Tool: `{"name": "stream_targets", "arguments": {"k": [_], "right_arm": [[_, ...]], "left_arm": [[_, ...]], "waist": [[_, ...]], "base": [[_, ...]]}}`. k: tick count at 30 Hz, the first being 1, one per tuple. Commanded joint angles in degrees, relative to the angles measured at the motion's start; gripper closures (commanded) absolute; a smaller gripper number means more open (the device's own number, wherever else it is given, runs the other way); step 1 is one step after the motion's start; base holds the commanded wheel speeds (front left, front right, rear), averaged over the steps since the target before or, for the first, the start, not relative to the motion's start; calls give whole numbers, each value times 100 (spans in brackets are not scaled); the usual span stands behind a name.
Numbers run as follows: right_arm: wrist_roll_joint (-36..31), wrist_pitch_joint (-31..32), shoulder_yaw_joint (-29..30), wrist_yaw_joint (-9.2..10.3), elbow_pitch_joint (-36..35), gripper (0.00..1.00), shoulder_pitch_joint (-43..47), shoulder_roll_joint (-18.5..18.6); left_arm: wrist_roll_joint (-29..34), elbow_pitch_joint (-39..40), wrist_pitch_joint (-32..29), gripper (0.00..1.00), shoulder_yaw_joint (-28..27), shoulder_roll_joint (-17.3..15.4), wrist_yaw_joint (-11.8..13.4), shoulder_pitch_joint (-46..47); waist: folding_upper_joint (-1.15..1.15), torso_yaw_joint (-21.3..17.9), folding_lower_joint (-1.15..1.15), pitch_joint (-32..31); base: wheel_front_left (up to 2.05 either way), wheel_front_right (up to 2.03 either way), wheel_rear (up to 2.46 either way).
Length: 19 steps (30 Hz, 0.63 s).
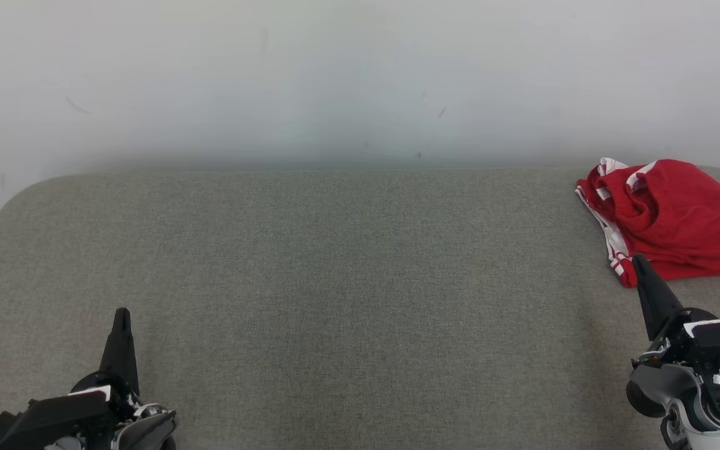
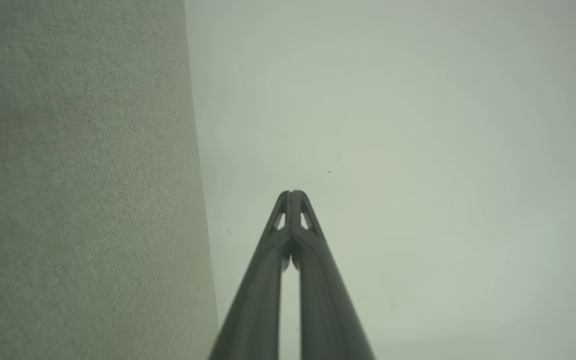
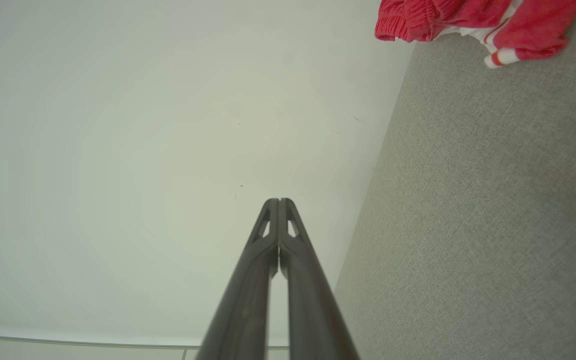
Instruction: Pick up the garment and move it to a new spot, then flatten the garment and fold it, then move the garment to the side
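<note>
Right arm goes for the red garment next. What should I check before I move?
1. Garment located: ok. The red garment lies bunched at the table's far right.
2. Whole garment visible: not ok. The head view's edge cuts off its right side.
3. Right gripper free: ok. It holds nothing and sits near the garment's front edge.
4. Right jaws ready to grasp: not ok. They are shut.
5. Left gripper out of the way: ok. It is shut, holds nothing and sits far to the left.
6. Garment folded: cannot tell.

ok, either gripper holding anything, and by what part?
Nothing held. Left gripper and right gripper are shut, empty; the red garment lies bunched on the table, clear of both.
</note>
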State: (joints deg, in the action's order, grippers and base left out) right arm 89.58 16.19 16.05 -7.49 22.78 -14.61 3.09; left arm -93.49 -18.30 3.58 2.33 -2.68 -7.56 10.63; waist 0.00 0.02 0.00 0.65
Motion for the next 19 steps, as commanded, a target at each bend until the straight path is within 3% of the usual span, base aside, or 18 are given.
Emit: {"name": "stream_targets", "arguments": {"k": [1,19], "right_arm": [[29,12,8,0,8,100,-33,53],[31,11,6,0,8,100,-33,53]], "left_arm": [[-13,-4,1,100,-16,-17,-11,51],[-14,-3,2,100,-16,-17,-11,51]], "waist": [[0,0,0,0],[0,0,0,0]], "base": [[0,0,0],[0,0,0]]}}
